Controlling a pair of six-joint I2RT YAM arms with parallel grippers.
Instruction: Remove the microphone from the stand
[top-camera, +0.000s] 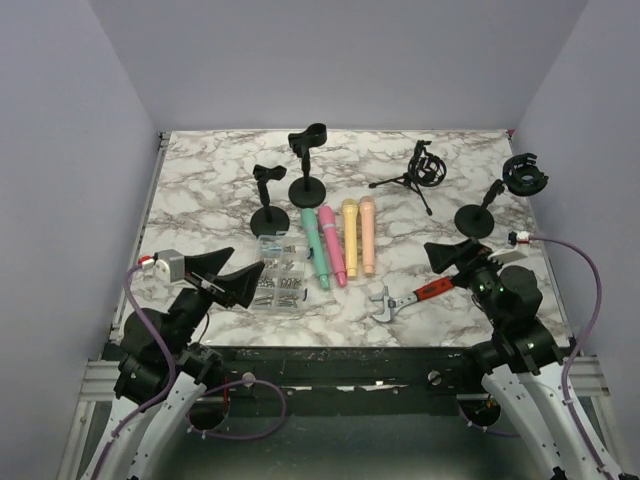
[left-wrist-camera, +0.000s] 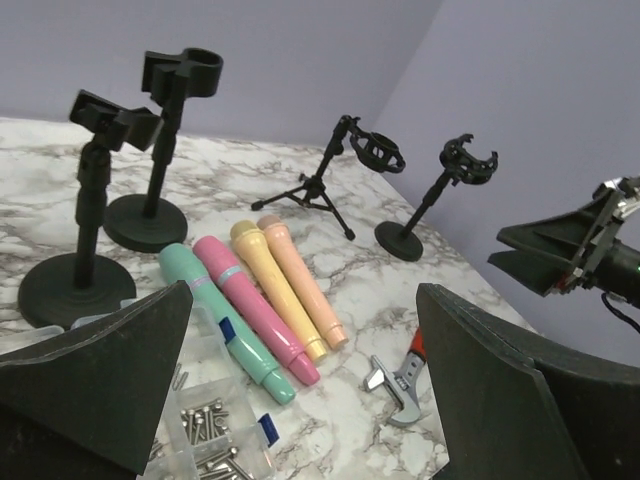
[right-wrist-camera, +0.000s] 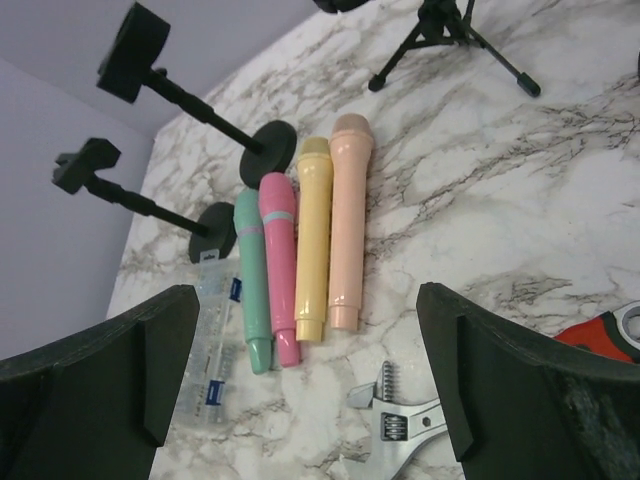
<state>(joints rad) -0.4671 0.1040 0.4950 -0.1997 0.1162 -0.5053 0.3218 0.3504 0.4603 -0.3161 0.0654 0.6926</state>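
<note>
Marble-patterned worktop (top-camera: 200, 180) seen from above, with two robot arms at its near edge. Four toy microphones lie flat in the middle, side by side, heads pointing away from the arms. From left to right they are a green microphone (top-camera: 315, 248), a pink microphone (top-camera: 332, 245), a yellow microphone (top-camera: 351, 238) and a peach microphone (top-camera: 368, 235). All four rest on the worktop itself, apart from the stands.

Four black stands are set behind them. A short stand (top-camera: 268, 205) has a clip on a round base. A taller stand (top-camera: 309, 165) with a ring clip is just behind it and to its right. Further right is a tripod stand (top-camera: 415, 175) carrying a round cradle, and at the far right a tilted stand (top-camera: 495, 195) on a round base has a similar cradle.

A clear plastic box (top-camera: 280, 272) sits just in front of the short stand, its right edge alongside the green microphone. It is divided into compartments, and silvery screws (left-wrist-camera: 205, 425) lie loose in them. How many compartments there are cannot be told. Small blue labels show on the side facing the microphones.

A wrench (top-camera: 408, 297) with a silver head and red handle lies near the front right.

The left fingers (left-wrist-camera: 100, 380) are spread wide and hold nothing — they hover just left of the box. The right fingers (right-wrist-camera: 520, 380) are equally wide and empty, above the wrench's handle end.
</note>
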